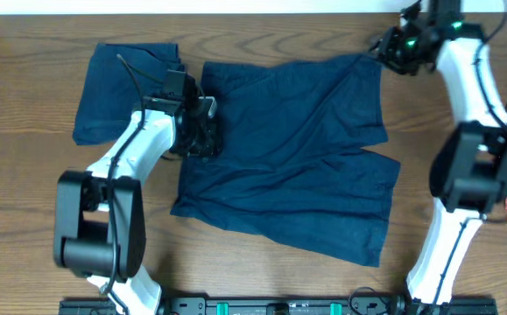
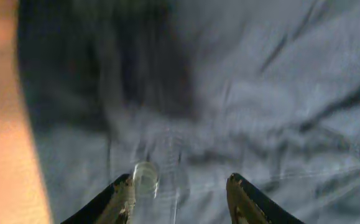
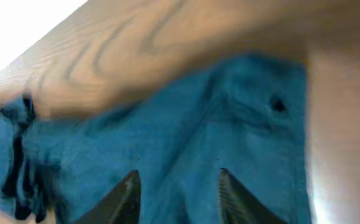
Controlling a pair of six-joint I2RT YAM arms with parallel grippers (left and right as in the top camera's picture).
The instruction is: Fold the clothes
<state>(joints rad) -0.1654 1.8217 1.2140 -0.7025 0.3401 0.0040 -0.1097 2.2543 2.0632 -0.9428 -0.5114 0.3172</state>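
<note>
Your left gripper (image 2: 181, 186) and right gripper (image 3: 176, 183) gape empty over spread dark navy-blue fabric shorts (image 1: 297, 149) (another pair (image 1: 122, 92) lies alongside).

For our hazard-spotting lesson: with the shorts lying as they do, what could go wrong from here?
1. The left gripper hangs where the spread shorts lie close to the second pair; closing might snag both.
2. The spread shorts lie creased and skewed, so folding now may trap wrinkles.

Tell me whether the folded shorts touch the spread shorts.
Cannot tell. Overhead, the left gripper covers where the folded shorts and spread shorts would meet.
</note>
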